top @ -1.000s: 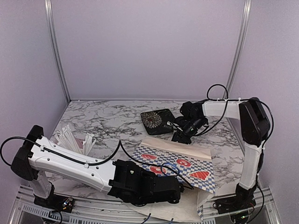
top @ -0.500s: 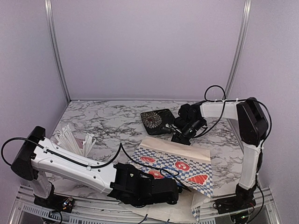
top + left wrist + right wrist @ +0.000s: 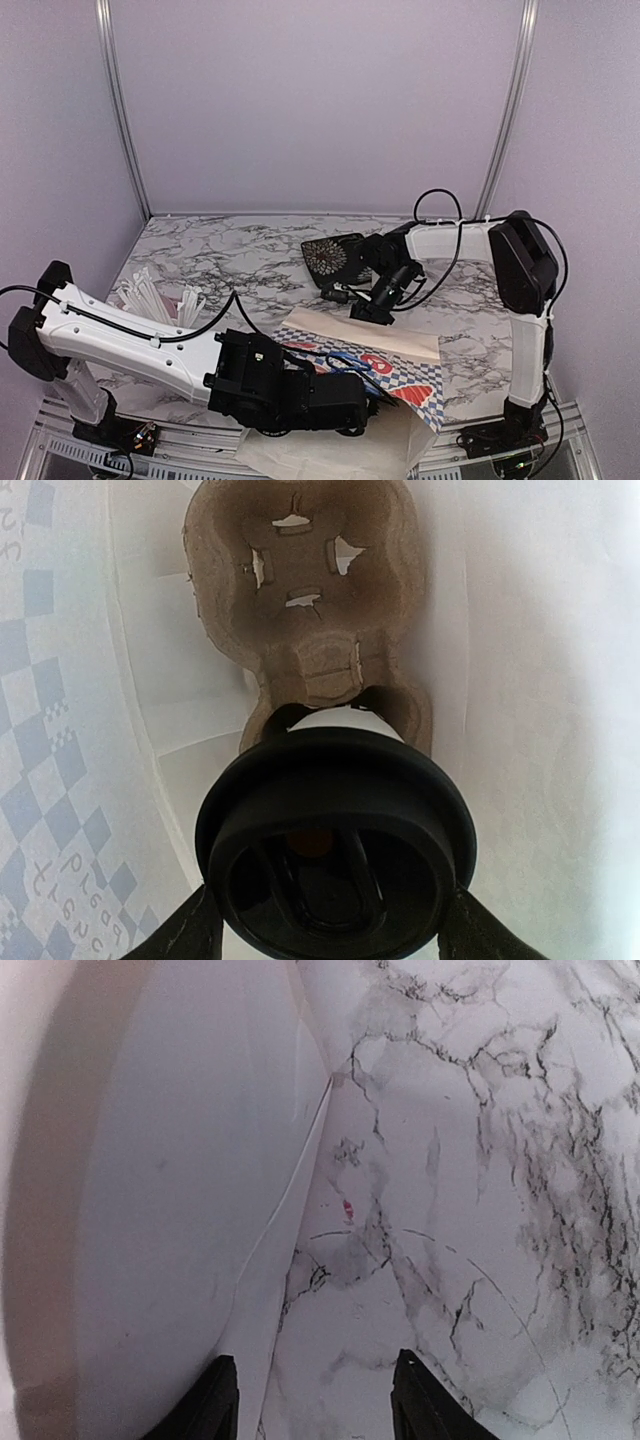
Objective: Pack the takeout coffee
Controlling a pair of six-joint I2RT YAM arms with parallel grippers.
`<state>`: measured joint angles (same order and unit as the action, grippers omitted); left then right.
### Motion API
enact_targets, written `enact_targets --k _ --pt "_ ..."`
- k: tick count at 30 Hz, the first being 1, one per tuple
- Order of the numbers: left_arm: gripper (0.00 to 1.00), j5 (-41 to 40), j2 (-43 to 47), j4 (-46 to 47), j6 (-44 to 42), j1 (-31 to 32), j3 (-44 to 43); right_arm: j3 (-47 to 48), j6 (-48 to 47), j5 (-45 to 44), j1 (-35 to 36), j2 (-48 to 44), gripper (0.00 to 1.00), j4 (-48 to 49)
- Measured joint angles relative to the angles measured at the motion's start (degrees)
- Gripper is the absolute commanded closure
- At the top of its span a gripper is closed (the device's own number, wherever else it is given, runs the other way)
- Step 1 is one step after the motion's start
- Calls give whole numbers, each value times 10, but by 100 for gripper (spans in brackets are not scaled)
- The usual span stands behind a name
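On the marble worktop (image 3: 230, 260) a checkered paper bag (image 3: 415, 378) lies on its side, mouth toward the arms, so it can be loaded by reaching in level. Inside it sits the cardboard tray (image 3: 300, 600), far socket empty. The near socket carries one coffee cup (image 3: 335, 830), and no second cup is in sight. The left pincer (image 3: 330, 920) is clamped across the cup's black lid, probably seating it. The right pincer (image 3: 315, 1390) hangs with its fingers apart and empty at the bag's far edge, likely placed to steady the paper.
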<state>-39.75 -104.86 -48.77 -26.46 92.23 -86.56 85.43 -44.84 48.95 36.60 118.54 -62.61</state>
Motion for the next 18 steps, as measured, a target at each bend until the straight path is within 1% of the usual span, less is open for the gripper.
enact_targets --k 2,7,13,18 --pt "50 14 1 -12 9 -2 -5 16 2 -13 -1 1 43 -8" --pt "49 38 1 -33 25 -6 -18 76 4 -37 -23 -17 41 -26" --pt "49 55 1 -41 38 -27 -24 122 -5 -40 -43 -84 41 -57" --pt "49 70 -5 -47 46 -59 -40 135 -11 -30 -53 -130 41 -76"
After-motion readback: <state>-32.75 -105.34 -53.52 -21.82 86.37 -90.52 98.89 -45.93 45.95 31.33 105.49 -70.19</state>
